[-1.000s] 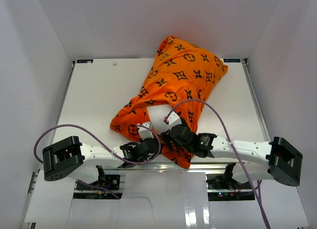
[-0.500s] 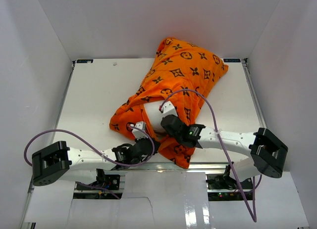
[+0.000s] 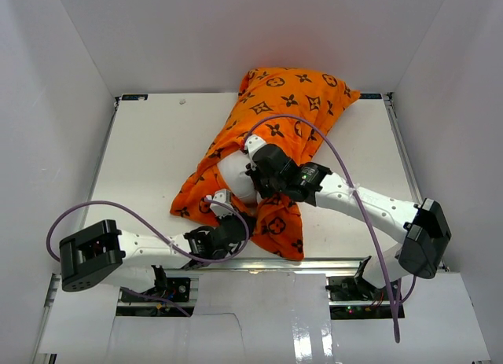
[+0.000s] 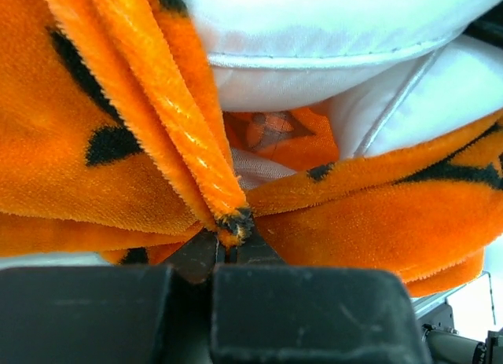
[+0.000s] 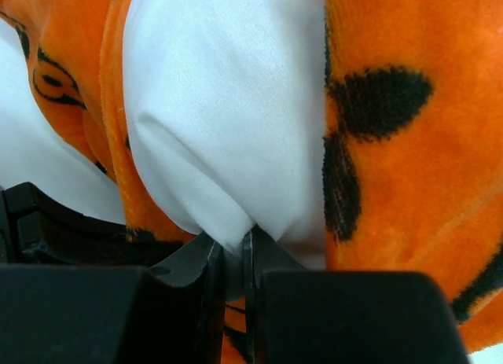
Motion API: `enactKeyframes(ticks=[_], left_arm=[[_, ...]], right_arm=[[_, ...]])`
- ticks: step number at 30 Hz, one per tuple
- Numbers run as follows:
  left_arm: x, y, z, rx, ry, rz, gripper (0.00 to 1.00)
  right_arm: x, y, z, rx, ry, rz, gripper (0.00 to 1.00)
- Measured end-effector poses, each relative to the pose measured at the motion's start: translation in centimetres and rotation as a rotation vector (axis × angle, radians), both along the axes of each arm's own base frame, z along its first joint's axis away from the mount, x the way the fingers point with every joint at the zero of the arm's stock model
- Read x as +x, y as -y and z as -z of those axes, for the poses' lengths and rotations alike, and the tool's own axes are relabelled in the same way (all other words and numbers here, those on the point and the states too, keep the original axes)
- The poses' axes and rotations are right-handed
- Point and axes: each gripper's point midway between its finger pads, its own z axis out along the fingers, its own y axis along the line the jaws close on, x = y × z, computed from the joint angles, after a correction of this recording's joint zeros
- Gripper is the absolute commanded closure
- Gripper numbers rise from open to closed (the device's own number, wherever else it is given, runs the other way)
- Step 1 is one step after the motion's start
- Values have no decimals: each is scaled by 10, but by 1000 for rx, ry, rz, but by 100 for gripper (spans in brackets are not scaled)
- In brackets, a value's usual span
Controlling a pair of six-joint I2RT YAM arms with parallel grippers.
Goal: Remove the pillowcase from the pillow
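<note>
The orange pillowcase (image 3: 287, 104) with dark motifs lies diagonally across the table, its open end toward the arms. The white pillow (image 3: 234, 175) pokes out of that opening. My left gripper (image 3: 225, 220) is shut on the pillowcase's hem (image 4: 233, 221) at the near edge of the opening. My right gripper (image 3: 253, 172) is shut on a pinch of the pillow's white fabric (image 5: 224, 144) at the exposed end, with the orange cover (image 5: 409, 167) beside it. Most of the pillow is hidden inside the cover.
White walls (image 3: 47, 144) close in the table (image 3: 149, 152) on the left, back and right. The purple cables (image 3: 314, 136) of both arms loop over the cover and the table's near left.
My right gripper closed on the pillow's white end and moved away from the arms' bases. The covered pillow stayed roughly where it was. The left gripper stayed shut on the hem.
</note>
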Motion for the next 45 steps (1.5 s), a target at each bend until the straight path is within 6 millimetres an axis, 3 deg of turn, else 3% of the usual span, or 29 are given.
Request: enactKeyframes(ticks=[14,24,29,35,39,45], left_arm=[[20,35,16,73,14,-44,100],[18,24,13,71,29,-76,100],[14,8,4,-5,15,-117,100],[17,8,-22,-122,14,-149,100],[16,6,-36,-161,13,-155,100],[15,5,-36,-174,12,-155,100]], right_arm=[[6,1,-2,58,-157,-13,92],[10,0,-10,201,-295,14,92],[16,6,-31,328,-362,24,92],[14,23,-74,459,-360,28,92],[11,27,-87,504,-370,24,92],[12,26,-97,538,-382,27,92]])
